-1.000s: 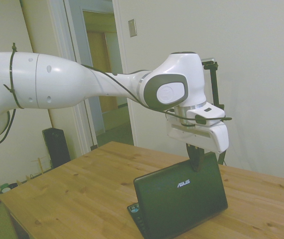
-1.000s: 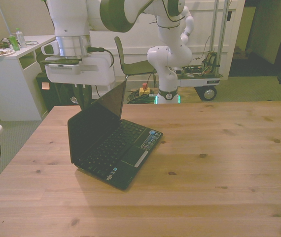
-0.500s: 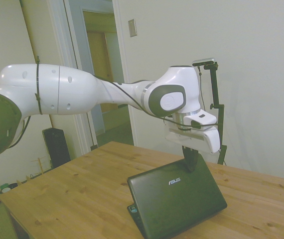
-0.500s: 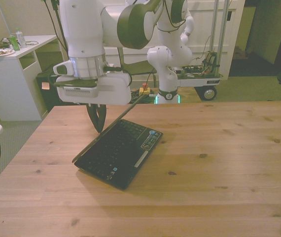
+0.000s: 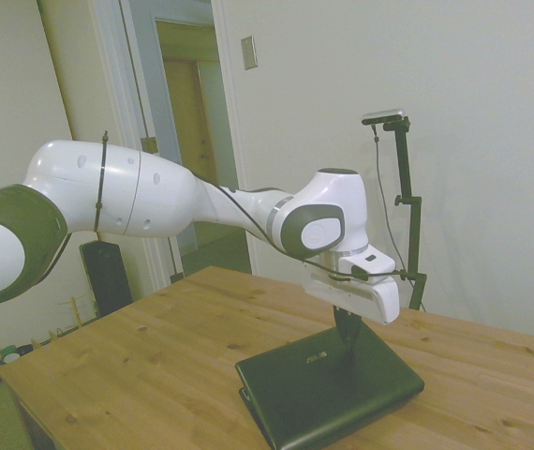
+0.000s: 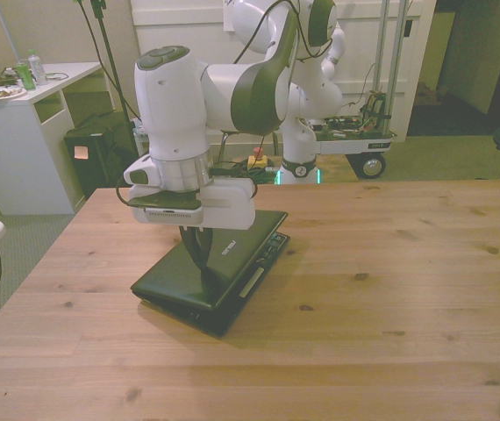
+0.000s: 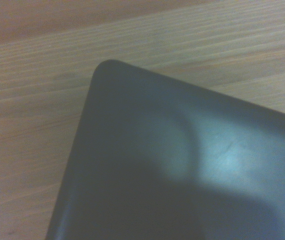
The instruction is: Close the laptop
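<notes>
Front view: I see laptop (image 6: 178,282) nearly shut on desk (image 6: 390,289), long axis diagonal, hinge toward far left.
Gripper (image 6: 199,256): on lid; I cannot tell its opening.

White walls, open doorway (image 5: 190,141), white desk (image 6: 24,132), grey floor.

White arm (image 5: 145,192); grey joints; black cables
</notes>
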You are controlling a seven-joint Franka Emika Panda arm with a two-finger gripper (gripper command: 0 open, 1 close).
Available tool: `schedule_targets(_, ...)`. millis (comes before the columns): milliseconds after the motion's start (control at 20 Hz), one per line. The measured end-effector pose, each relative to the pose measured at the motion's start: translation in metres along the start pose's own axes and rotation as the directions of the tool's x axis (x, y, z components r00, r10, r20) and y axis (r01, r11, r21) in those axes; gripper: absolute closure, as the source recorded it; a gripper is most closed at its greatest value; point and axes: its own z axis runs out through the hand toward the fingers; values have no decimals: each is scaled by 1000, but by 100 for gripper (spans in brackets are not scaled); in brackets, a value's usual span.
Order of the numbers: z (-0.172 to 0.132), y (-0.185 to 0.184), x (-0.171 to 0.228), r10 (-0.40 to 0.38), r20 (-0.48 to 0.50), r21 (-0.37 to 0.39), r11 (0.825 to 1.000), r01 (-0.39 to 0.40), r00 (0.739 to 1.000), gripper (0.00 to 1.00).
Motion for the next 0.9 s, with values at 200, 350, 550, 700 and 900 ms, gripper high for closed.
schedule_targets(200, -25, 2, -18, -12, -14, 30, 999, 12, 1000, 100)
schedule_targets(350, -57, 5, -40, -27, -30, 62, 998, 29, 999, 100)
schedule_targets(550, -60, 21, -61, -24, -13, 67, 997, 25, 1000, 100)
schedule_targets(700, -38, 26, -59, -12, -6, 55, 998, 12, 1000, 100)
schedule_targets(900, -9, 18, -43, -1, -1, 38, 999, 1, 1000, 100)
